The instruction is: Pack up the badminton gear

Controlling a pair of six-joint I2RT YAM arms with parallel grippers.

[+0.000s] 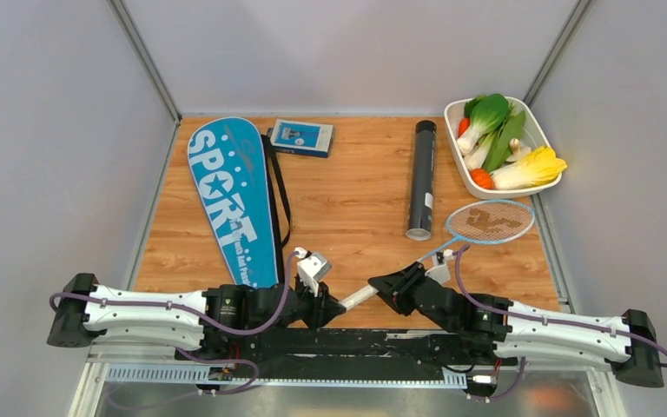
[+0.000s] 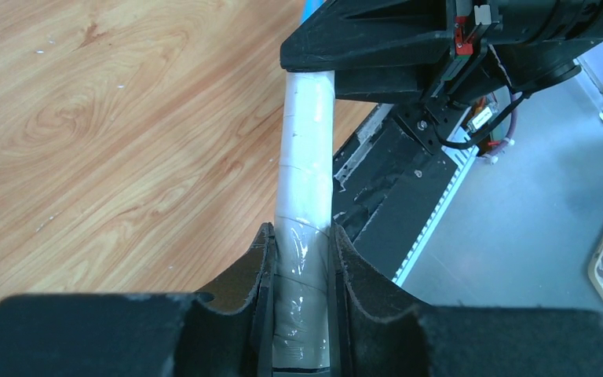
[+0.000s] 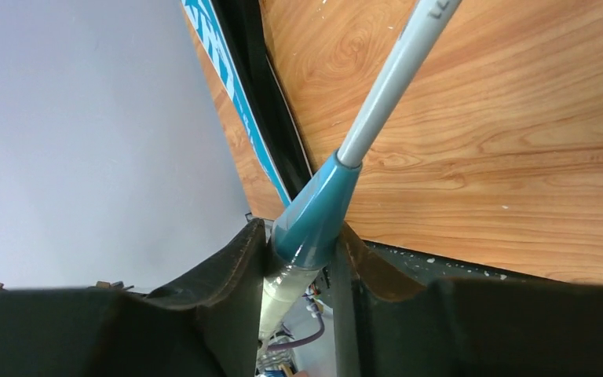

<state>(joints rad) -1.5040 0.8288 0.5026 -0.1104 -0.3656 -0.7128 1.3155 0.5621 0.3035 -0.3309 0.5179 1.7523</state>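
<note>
The left gripper (image 2: 302, 267) is clamped narrowly on the white handle of the racket (image 1: 490, 221), and the right gripper (image 3: 306, 251) pinches the blue cone just above it. The head lies near the tabletop's (image 1: 347, 200) right edge, the handle at the near edge. Release one grip only when the other is firm, then swing the head toward the cover (image 1: 230, 195) by the left edge.

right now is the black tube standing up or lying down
Lying down: the black tube rests lengthwise on the wooden table, its full length visible from above.
</note>
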